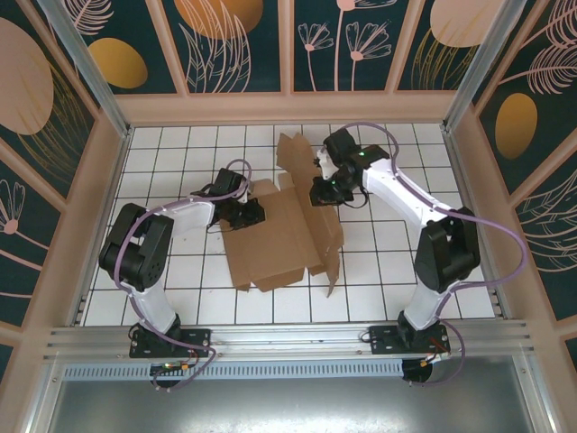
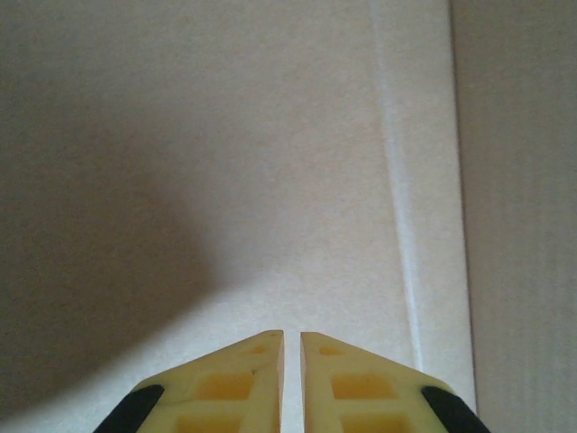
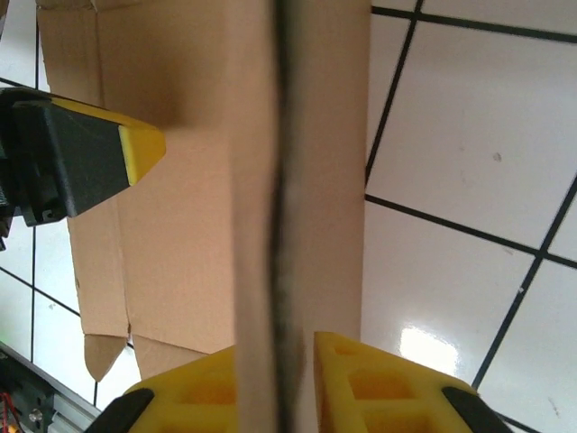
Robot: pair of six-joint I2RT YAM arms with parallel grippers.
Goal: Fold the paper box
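**Paper box** (image 1: pixel 279 239): plain brown cardboard, die-cut, partly folded.
- Placed at the middle of the white tiled table (image 1: pixel 388 262), between the two arms.
- Main panel flat on the tiles, slightly skewed to the grid.
- Small flaps along the near edge.
- Right side panel raised upright.
- Another flap standing at the far end.
- Larger than either gripper.

**Left gripper** (image 1: pixel 243 216): set over the left part of the flat panel. Cannot tell whether touching the cardboard or just above it.
- In the left wrist view, same gripper (image 2: pixel 291 356) with yellow fingers (image 2: pixel 243 370) pressed almost together.
- Thin slit between them, nothing in it.
- Pale cardboard of the box (image 2: pixel 225 162) ahead, with a crease running up on the right.
- Seen also from the right wrist as a black-and-yellow tip of the left gripper (image 3: pixel 126 149) over the flat panel.

**Right gripper** (image 1: pixel 323 191): near the far end of the raised side panel.
- In the right wrist view, same gripper (image 3: pixel 275 361) with one yellow finger on each side of the upright edge, pinching it.
- Edge doubled there, with a dark seam between two layers.
- Flat part of the box (image 3: pixel 180 225) to the left.
- Glossy tiles of the table (image 3: pixel 469 180) with dark grout to the right.

**Surroundings:** dark wall panels (image 1: pixel 243 45) painted with leaves and orange discs on three sides. Metal rail (image 1: pixel 288 338) along the near edge, carrying both arm bases.
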